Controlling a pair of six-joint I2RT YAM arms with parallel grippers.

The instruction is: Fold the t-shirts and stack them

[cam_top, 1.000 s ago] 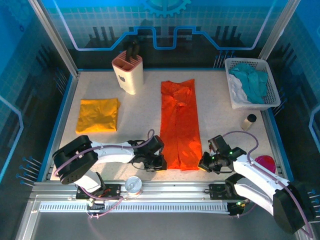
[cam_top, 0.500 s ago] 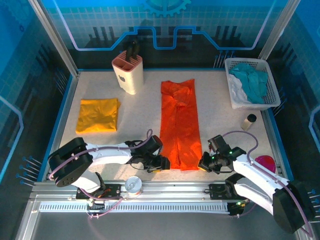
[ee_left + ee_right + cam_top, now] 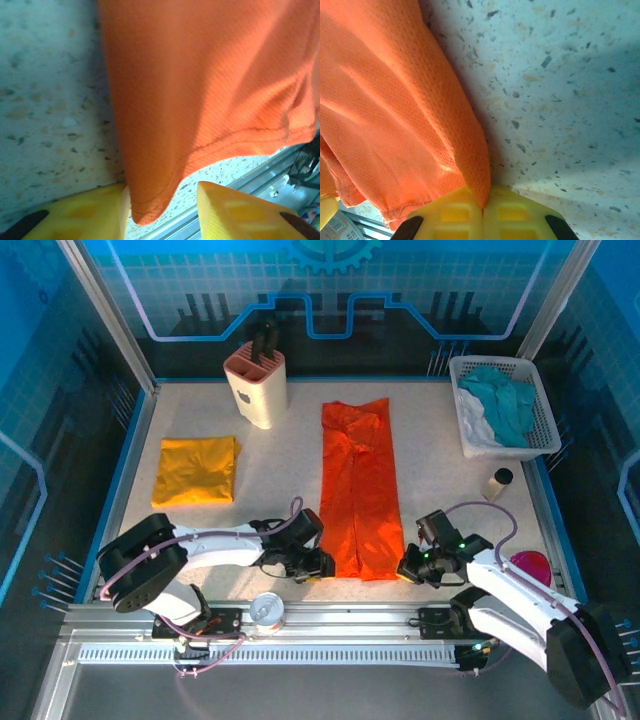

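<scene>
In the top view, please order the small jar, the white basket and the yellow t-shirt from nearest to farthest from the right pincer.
The right pincer grips the orange t-shirt's near corner.
1. small jar, farther back, on the right.
2. white basket, far right corner.
3. yellow t-shirt, left side of the table.

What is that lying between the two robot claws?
The near hem of the orange-red t-shirt spans the gap between the left gripper and the right gripper, seen from the top camera.
</scene>
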